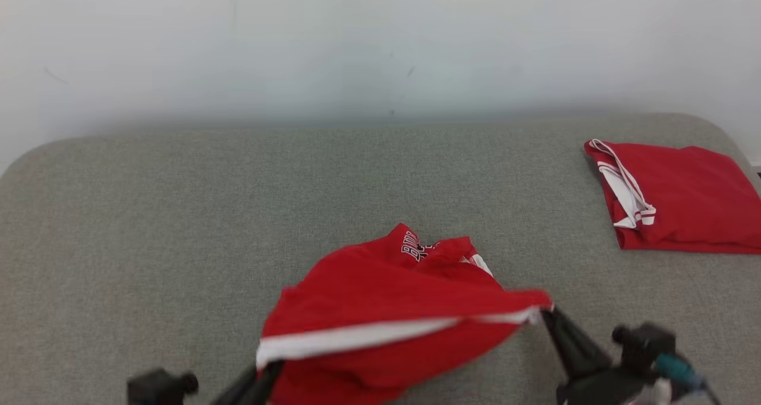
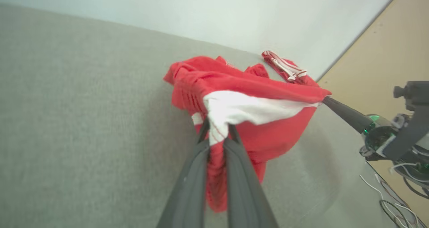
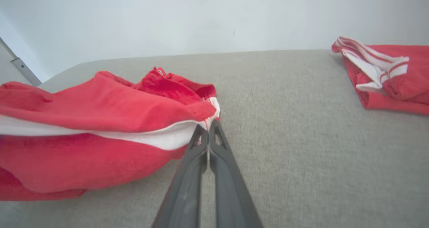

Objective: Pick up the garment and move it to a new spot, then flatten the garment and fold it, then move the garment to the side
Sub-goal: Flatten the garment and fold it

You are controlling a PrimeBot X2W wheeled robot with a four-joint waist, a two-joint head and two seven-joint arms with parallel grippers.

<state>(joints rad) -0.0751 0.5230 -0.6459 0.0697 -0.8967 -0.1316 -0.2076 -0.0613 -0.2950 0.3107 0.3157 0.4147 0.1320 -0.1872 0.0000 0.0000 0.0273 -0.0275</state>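
Head view shows me the red garment close to me, near the middle of the grey counter, with its near edge lifted up. My left gripper is pinching the white band at the garment's left corner. My right gripper is pinching the same band at the right corner. I hold it by two corners so the band is pulled out straight between them and the rest of the cloth can hang and open up. I think that makes it easier to carry to a new spot and lay flat. So the garment sits between my two grippers. Its far part is bunched up and seems to rest on the counter past the fingertips. In the left wrist view a thick wad of cloth is squeezed between the fingers, so they do not quite touch. In the right wrist view the fingers meet on a thin bit of the edge. Another red folded garment lies at the far right, well apart from mine. I guess the move is just starting, and the flattening and folding are not done yet.
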